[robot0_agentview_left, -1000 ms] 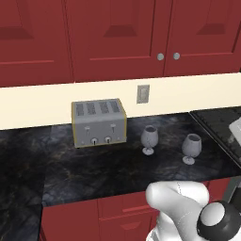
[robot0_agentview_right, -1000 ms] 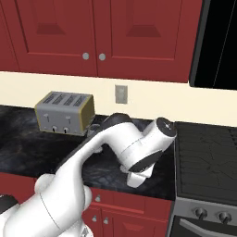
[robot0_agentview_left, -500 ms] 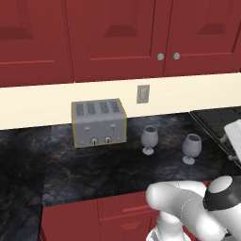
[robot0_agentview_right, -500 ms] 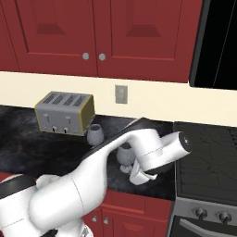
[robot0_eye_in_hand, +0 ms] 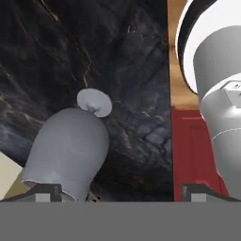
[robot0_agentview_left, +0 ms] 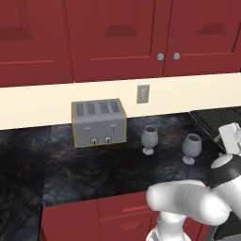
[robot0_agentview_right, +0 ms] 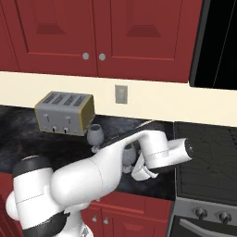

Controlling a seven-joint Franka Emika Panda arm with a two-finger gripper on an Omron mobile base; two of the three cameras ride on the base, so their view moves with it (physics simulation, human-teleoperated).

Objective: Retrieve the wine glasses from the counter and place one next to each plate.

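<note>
Item 1, surface (robot0_agentview_left: 94,169): I log a long black marbled top over red drawer fronts, backed by a cream wall strip, with red upper cabinets (robot0_agentview_left: 117,37) above.

Item 2, toaster (robot0_agentview_left: 99,122): grey, four slots, standing upright at the back of the surface against the wall strip, left of both glasses.

Item 3, wall outlet (robot0_agentview_left: 143,93): on the cream strip, above and between toaster and glasses.

Item 4, left wine glass (robot0_agentview_left: 149,139): grey translucent goblet, upright on its foot, just right of the toaster and apart from it.

Item 5, right wine glass (robot0_agentview_left: 191,147): same kind, upright, nearer the front edge, close to the black stove top (robot0_agentview_left: 214,120) at the right. In the right base view my arm covers much of it. The two glasses stand apart, not touching.

Item 6, hand (robot0_eye_in_hand: 120,190): I read its fingers as spread wide, holding nothing. In the hand view one goblet (robot0_eye_in_hand: 70,150) sits very close, against the left fingertip (robot0_eye_in_hand: 44,192), bowl towards the camera and foot away; which of the two glasses it is I cannot tell, nor whether it touches.
</note>
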